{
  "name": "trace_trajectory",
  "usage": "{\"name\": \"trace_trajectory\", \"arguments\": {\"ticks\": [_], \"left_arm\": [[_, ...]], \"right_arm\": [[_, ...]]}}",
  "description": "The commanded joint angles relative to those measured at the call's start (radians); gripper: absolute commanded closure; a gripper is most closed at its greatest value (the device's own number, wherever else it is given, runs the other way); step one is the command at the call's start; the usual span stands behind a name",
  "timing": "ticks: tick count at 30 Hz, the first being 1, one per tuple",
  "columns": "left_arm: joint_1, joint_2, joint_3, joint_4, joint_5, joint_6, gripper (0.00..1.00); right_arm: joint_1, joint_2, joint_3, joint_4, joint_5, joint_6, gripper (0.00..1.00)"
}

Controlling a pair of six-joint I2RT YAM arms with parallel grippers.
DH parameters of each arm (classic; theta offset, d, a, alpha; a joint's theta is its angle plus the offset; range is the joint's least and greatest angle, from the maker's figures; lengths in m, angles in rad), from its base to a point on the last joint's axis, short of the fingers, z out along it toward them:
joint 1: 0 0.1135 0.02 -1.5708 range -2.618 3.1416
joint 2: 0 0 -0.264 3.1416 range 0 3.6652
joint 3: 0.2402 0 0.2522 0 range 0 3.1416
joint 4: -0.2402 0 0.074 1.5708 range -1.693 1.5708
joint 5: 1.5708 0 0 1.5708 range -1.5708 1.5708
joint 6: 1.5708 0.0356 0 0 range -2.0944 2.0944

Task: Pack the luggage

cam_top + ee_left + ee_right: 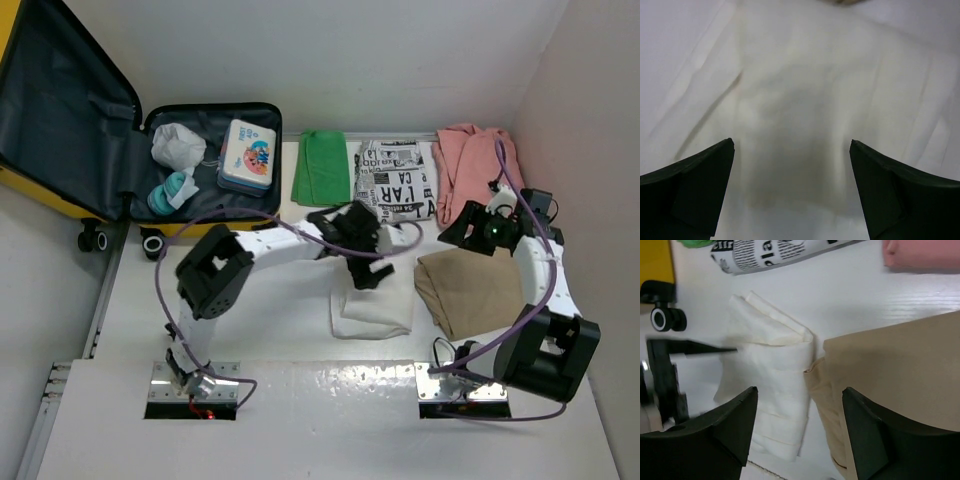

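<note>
Yellow hard-shell suitcase [50, 195] lies open at the far left corner of the white counter [300, 400], seen from above. Its lid is folded back to the left and shows dark grey lining. The other half holds a crumpled white bundle [177, 145], a teal bottle [170, 190] and a white-and-blue tin [248, 155]. 2 black wheels [95, 238] sit at the suitcase's near edge.

To the right of the suitcase, 3 folded clothes lie in a row along the far side of the counter: a green cloth [322, 165], a black-and-white newsprint-pattern cloth [397, 180] and a pink cloth [475, 170]. Nearer the arms lie a folded white cloth [375, 305] and, just beside it on the right, a tan cloth [470, 290].

The left tool [368, 272] is over the far end of the white cloth. In its wrist view the 2 dark fingers [690, 190] are spread wide with only white fabric below and nothing held between them; whether they touch the fabric cannot be told.

The right tool [458, 232] hangs above the far edge of the tan cloth. Its fingers [735, 425] are also wide apart and hold nothing.
</note>
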Motion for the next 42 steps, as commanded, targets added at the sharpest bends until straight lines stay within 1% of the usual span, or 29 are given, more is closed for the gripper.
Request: {"name": "trace_trajectory", "arguments": {"ticks": [1, 3, 4, 5, 6, 8, 10, 11, 12, 14, 16, 17, 18, 19, 20, 21, 22, 23, 25, 28, 29, 31, 35, 38, 42], "left_arm": [[0.113, -0.194, -0.12, 0.087, -0.059, -0.214, 0.01], [0.159, -0.243, -0.167, 0.087, -0.012, -0.271, 0.01], [0.185, -0.26, -0.186, 0.087, 0.027, -0.333, 0.01], [0.236, -0.285, -0.218, 0.087, 0.095, -0.372, 0.01], [0.26, -0.285, -0.235, 0.087, 0.131, -0.407, 0.01], [0.312, -0.295, -0.294, 0.108, 0.208, -0.493, 0.01], [0.334, -0.296, -0.338, 0.159, 0.24, -0.562, 0.01], [0.343, -0.296, -0.353, 0.159, 0.24, -0.579, 0.01], [0.343, -0.296, -0.377, 0.173, 0.249, -0.595, 0.01], [0.357, -0.276, -0.411, 0.203, 0.26, -0.642, 0.01], [0.379, -0.265, -0.442, 0.239, 0.285, -0.697, 0.01], [0.379, -0.253, -0.453, 0.252, 0.294, -0.717, 0.01], [0.391, -0.237, -0.462, 0.281, 0.303, -0.734, 0.01], [0.391, -0.228, -0.462, 0.282, 0.303, -0.759, 0.01], [0.391, -0.216, -0.462, 0.292, 0.318, -0.759, 0.01], [0.391, -0.201, -0.462, 0.292, 0.328, -0.773, 0.01], [0.391, -0.185, -0.451, 0.292, 0.328, -0.786, 0.01], [0.391, -0.156, -0.451, 0.292, 0.338, -0.796, 0.01], [0.391, -0.128, -0.439, 0.312, 0.339, -0.825, 0.01], [0.379, -0.061, -0.413, 0.334, 0.339, -0.836, 0.01], [0.354, -0.046, -0.402, 0.344, 0.339, -0.865, 0.01], [0.345, -0.001, -0.402, 0.369, 0.339, -0.892, 0.01], [0.311, 0.077, -0.402, 0.412, 0.369, -0.972, 0.01], [0.285, 0.134, -0.367, 0.412, 0.378, -0.986, 0.01], [0.262, 0.165, -0.338, 0.401, 0.391, -0.997, 0.01]], "right_arm": [[0.012, -0.032, -0.022, -0.01, -0.113, -0.048, 0.34], [0.024, -0.036, -0.028, -0.028, -0.132, -0.073, 0.39], [0.03, -0.042, -0.042, -0.045, -0.141, -0.084, 0.41], [0.054, -0.049, -0.049, -0.054, -0.141, -0.117, 0.43], [0.067, -0.07, -0.075, -0.05, -0.13, -0.122, 0.46], [0.11, -0.096, -0.121, -0.018, -0.11, -0.127, 0.47], [0.186, -0.082, -0.147, -0.022, -0.054, -0.122, 0.47], [0.208, -0.076, -0.154, -0.033, -0.041, -0.105, 0.47], [0.258, -0.069, -0.158, -0.035, -0.014, -0.096, 0.47], [0.301, -0.017, -0.169, -0.016, 0.052, -0.056, 0.51], [0.335, 0.003, -0.171, 0.022, 0.075, -0.016, 0.56], [0.384, 0.04, -0.171, 0.028, 0.103, -0.007, 0.6], [0.401, 0.055, -0.167, 0.037, 0.118, 0.008, 0.72], [0.414, 0.069, -0.161, 0.054, 0.161, 0.03, 0.8], [0.449, 0.132, -0.152, 0.056, 0.205, 0.045, 0.88], [0.46, 0.157, -0.132, 0.05, 0.222, 0.053, 0.95], [0.467, 0.18, -0.109, 0.035, 0.254, 0.062, 1.0], [0.489, 0.248, -0.097, 0.012, 0.273, 0.077, 1.0], [0.506, 0.316, -0.057, -0.01, 0.299, 0.084, 1.0], [0.553, 0.362, -0.037, -0.018, 0.348, 0.085, 1.0], [0.564, 0.378, -0.025, -0.018, 0.362, 0.088, 1.0], [0.598, 0.425, -0.01, -0.024, 0.371, 0.103, 1.0], [0.641, 0.474, 0.046, -0.042, 0.35, 0.136, 1.0], [0.667, 0.493, 0.055, -0.024, 0.354, 0.151, 1.0], [0.687, 0.513, 0.081, -0.03, 0.339, 0.169, 1.0]]}}
